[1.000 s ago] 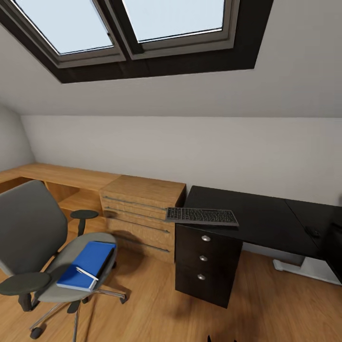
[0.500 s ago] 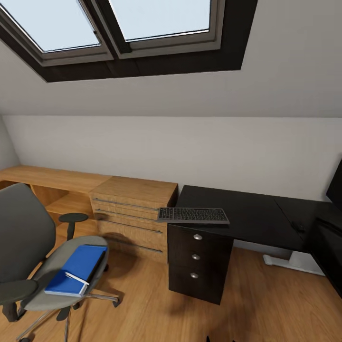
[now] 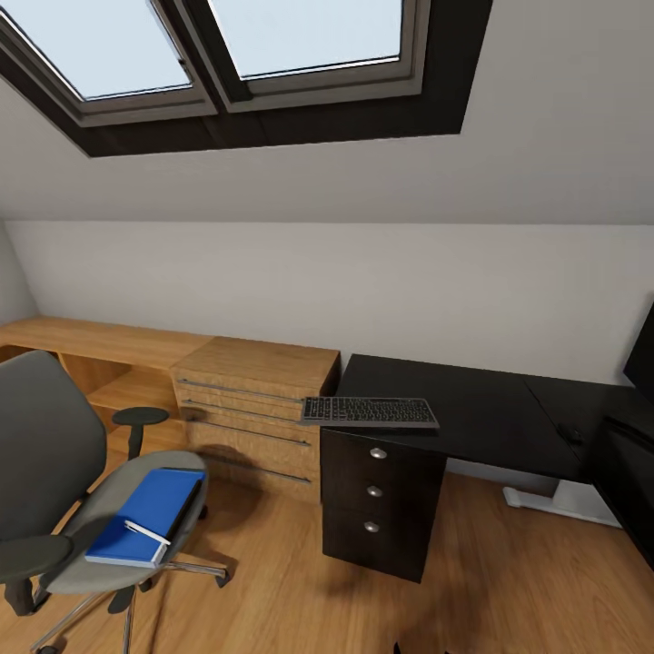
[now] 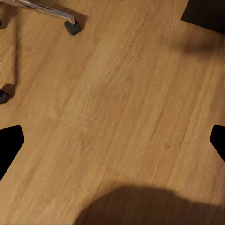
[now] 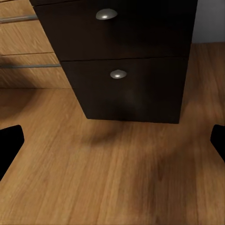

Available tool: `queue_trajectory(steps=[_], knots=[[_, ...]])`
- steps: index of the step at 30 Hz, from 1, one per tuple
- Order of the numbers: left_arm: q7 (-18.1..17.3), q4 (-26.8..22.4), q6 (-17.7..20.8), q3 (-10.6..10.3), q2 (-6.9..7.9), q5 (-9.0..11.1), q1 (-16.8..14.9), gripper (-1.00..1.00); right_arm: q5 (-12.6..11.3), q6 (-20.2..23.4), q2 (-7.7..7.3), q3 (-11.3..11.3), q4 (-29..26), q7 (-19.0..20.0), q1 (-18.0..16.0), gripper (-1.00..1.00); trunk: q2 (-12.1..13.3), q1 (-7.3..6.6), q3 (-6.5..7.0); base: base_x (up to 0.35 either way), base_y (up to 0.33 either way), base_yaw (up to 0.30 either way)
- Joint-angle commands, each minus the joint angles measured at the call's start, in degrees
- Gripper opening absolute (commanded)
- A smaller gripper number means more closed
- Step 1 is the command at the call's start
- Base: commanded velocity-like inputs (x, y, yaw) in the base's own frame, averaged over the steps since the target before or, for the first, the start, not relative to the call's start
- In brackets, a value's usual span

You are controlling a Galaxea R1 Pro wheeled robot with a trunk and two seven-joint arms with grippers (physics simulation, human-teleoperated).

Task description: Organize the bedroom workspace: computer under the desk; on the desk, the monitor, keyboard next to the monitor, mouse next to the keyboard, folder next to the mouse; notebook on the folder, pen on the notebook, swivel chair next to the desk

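Facing the bedroom workspace from a standing distance. Keyboard point(image 3: 369, 411) lying at the near left corner of the black surface point(image 3: 472, 409), above the drawer unit with three silver knobs, its near-left edge overhanging slightly. Mouse point(image 3: 573, 435) small and dark, far along toward the right end of the surface; edge of the monitor point(image 3: 640, 357) cut off at the picture's right side. Swivel chair point(image 3: 64, 490) well apart from the surface, off to its left in front of the light wooden chest point(image 3: 254, 404). On the seat: blue folder point(image 3: 150, 513), a dark notebook point(image 3: 193, 498) seemingly tucked beneath it, white pen point(image 3: 145, 532) lying across the folder's near end.

Left claw point(image 4: 112, 140) spread wide, empty, over bare floor near the chair's casters. Right claw point(image 5: 112, 140) likewise spread and empty, pointed at the drawer fronts.

Probably still approaching. Best done by closing on the chair first, then lifting the pen off before touching the folder, lest it roll away.
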Motion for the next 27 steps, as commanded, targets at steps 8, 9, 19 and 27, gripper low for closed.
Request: queue_trajectory(steps=[8, 9, 19, 27], knots=[[0.35, 0.58, -0.39, -0.45, 0.03, 0.59, -0.04, 1.00, 0.45, -0.01, 0.02, -0.48, 0.10, 0.36, -0.05, 1.00, -0.04, 0.00, -0.06, 0.000, 0.000, 0.000], [0.33, 0.77, -0.40, -0.46, 0.03, 0.58, -0.04, 1.00, 0.42, -0.02, 0.02, -0.49, 0.10, 0.36, -0.05, 1.00, -0.04, 0.00, -0.06, 0.000, 0.000, 0.000], [0.30, 1.18, -0.40, -0.47, 0.09, 0.55, -0.04, 1.00, 0.45, -0.35, 0.02, -0.49, 0.10, 0.44, -0.04, 1.00, -0.04, 0.00, -0.06, 0.000, 0.000, 0.000], [0.30, 1.18, -0.32, -0.47, 0.04, 0.55, -0.04, 1.00, 0.46, -0.30, 0.41, -0.50, 0.10, 0.29, -0.05, 1.00, -0.04, 0.00, -0.06, 0.149, -0.023, 0.000]])
